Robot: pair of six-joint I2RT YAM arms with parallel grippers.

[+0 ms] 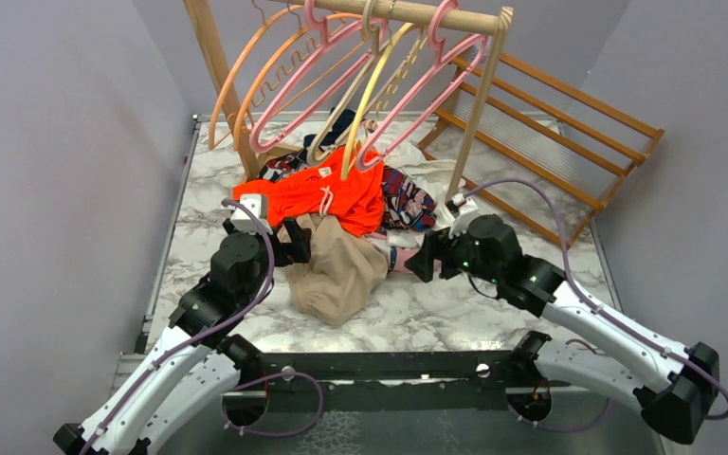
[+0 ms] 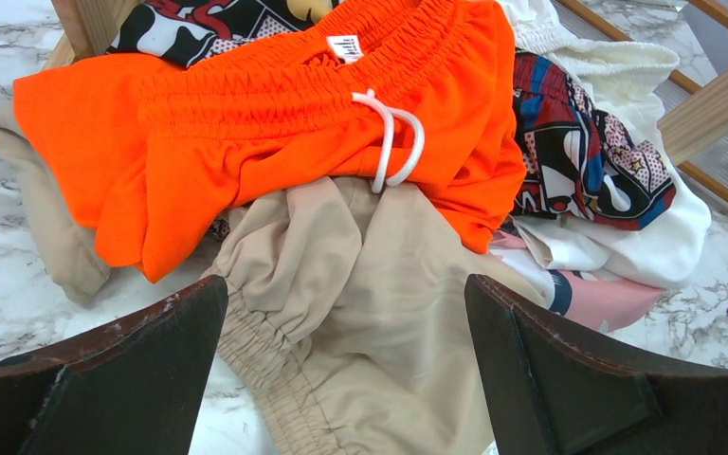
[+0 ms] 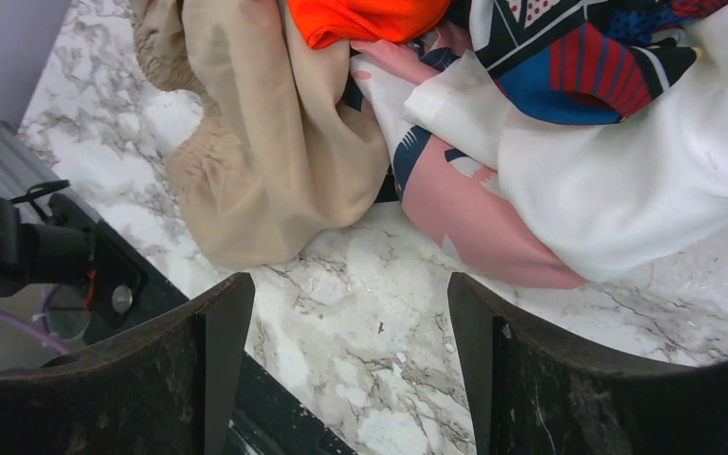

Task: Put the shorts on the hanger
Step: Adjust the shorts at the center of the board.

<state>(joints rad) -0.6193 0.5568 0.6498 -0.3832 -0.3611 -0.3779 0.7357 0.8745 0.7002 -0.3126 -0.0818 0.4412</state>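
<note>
The beige shorts (image 1: 339,273) lie crumpled on the marble table, their upper part tucked under an orange garment. The gathered waistband (image 2: 256,365) faces my left gripper. Two pink hangers (image 1: 289,90) (image 1: 428,85) hang on the wooden rail at the back. My left gripper (image 1: 296,243) is open at the shorts' left edge, and the beige cloth (image 2: 389,284) lies between and beyond its fingers (image 2: 344,284). My right gripper (image 1: 424,258) is open over bare marble (image 3: 351,280), just right of the shorts (image 3: 265,142), with nothing between its fingers.
Orange shorts with a white drawstring (image 1: 327,194) lie on top of the pile. A comic-print cloth (image 1: 408,204) and a white and pink cloth (image 3: 569,180) lie beside them. The wooden rack (image 1: 479,104) holds orange and yellow hangers (image 1: 246,85). A black rail (image 1: 370,365) edges the table's near side.
</note>
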